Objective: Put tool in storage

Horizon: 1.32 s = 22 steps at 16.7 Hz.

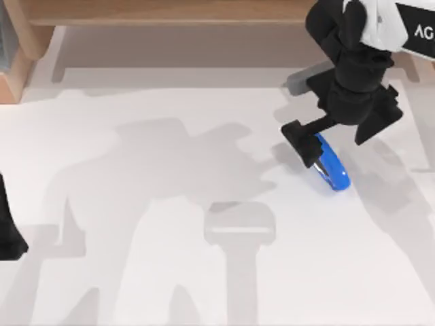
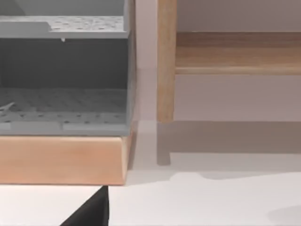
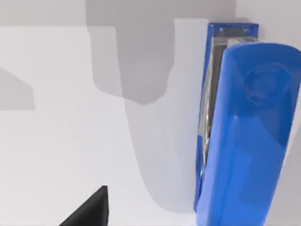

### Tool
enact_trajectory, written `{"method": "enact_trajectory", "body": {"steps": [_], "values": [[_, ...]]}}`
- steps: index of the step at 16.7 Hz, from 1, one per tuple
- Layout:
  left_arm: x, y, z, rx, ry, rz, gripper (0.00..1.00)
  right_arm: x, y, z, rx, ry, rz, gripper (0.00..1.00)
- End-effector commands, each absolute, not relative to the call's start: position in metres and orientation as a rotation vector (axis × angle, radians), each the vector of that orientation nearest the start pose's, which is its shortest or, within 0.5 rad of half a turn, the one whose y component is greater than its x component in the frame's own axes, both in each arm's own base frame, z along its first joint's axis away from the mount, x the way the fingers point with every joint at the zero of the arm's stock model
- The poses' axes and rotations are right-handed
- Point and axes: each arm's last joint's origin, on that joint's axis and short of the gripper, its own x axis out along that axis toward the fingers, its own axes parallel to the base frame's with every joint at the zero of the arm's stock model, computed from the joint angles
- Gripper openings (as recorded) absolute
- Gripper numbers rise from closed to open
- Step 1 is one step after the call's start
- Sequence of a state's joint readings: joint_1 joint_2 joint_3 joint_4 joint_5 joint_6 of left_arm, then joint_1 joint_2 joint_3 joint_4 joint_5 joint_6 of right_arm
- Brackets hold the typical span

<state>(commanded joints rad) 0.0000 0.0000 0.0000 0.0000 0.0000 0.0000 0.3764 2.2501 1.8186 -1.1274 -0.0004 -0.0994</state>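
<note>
Blue glossy rounded stapler (image 1: 331,166) lies on white desk (image 1: 136,272). Right tool (image 1: 315,152), released, sits off-centre and should straddle the stapler squarely before clenching. Left arm (image 1: 7,238) parked at the desk's left.

One blue stapler (image 1: 331,167) lies on the one white table (image 1: 170,272), not touching the right hand (image 1: 307,151). Two black arms: the right hand over the stapler, the left hand (image 1: 8,231) parked well apart from it. One grey storage unit (image 2: 66,75) with two shelves sits on one wooden base (image 2: 61,160), ahead of the left hand.
</note>
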Motion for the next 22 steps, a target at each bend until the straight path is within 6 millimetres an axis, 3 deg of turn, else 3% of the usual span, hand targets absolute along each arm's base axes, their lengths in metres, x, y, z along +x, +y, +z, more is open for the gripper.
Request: {"method": "enact_trajectory", "body": {"steps": [4, 9, 13, 22], "values": [[0.106, -0.001, 0.160, 0.000, 0.000, 0.000, 1.00, 0.408, 0.166, 0.152, -0.376, 1.528, 0.384, 1.00], [0.106, -0.001, 0.160, 0.000, 0.000, 0.000, 1.00, 0.409, 0.167, 0.112, -0.375, 1.523, 0.385, 1.00], [0.106, -0.001, 0.160, 0.000, 0.000, 0.000, 1.00, 0.408, 0.167, 0.108, -0.376, 1.526, 0.385, 1.00], [0.106, -0.001, 0.160, 0.000, 0.000, 0.000, 1.00, 0.408, 0.167, 0.108, -0.376, 1.526, 0.385, 0.32]]}}
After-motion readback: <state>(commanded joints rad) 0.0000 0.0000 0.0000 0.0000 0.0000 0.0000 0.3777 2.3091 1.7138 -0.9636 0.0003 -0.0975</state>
